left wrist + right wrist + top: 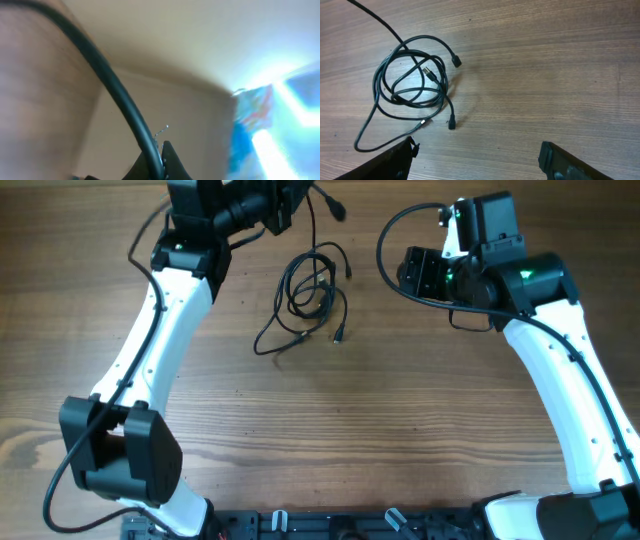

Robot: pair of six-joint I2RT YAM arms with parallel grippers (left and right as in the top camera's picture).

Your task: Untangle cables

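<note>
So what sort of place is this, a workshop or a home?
Likely a robotics lab or test bench: a white left arm and right arm at a wooden table, tangled cables between them.

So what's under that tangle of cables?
Only the wooden table shows under the cables and through their loops. Where strands cross, the lower ones are hidden at the crossing.

The worktop [420, 410] is viewed straight down from far overhead, the cables [312, 292] being shared with the nearer, oblique right wrist view, while the left wrist view is turned toward blurred pale surroundings.
</note>
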